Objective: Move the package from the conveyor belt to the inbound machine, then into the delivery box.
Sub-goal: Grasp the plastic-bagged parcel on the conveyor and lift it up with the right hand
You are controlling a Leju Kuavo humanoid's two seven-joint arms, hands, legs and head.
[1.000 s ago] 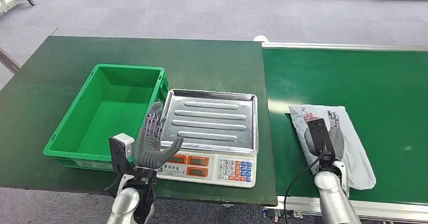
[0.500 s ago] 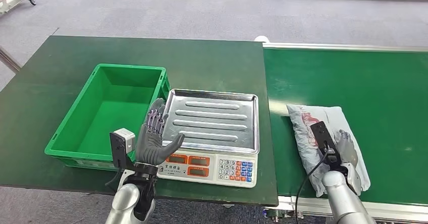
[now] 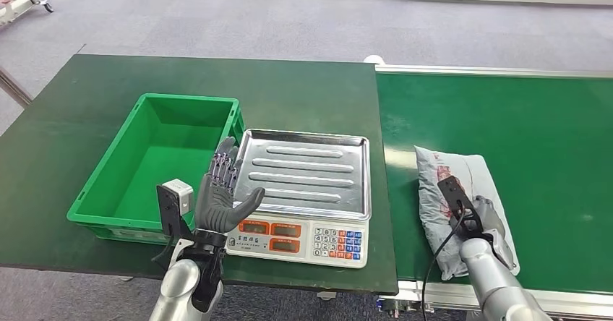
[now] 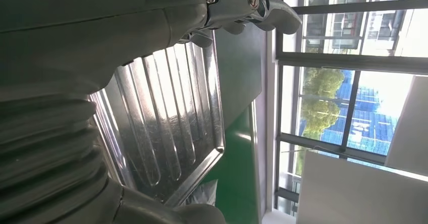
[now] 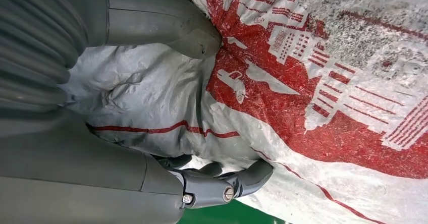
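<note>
The package (image 3: 432, 182), a soft grey-white bag with red print, lies on the green conveyor belt (image 3: 506, 111) near its front edge. My right hand (image 3: 486, 217) grips its near part. In the right wrist view the thumb (image 5: 171, 30) presses on the bag (image 5: 328, 82) while the fingers (image 5: 237, 181) curl under its edge. The scale with its steel tray (image 3: 307, 170) stands to the left of the belt, and the green box (image 3: 163, 158) further left. My left hand (image 3: 220, 199) hovers open over the scale's front left corner, fingers spread upward, with the tray (image 4: 166, 118) beyond it.
The scale's keypad and displays (image 3: 296, 238) face the dark green table's front edge (image 3: 289, 281). The belt's metal frame (image 3: 491, 68) runs along the far side. Grey floor lies beyond the table.
My right hand has stayed at about the same place on the package and closed on it; the bag has bunched a little. The left hand has barely moved.
</note>
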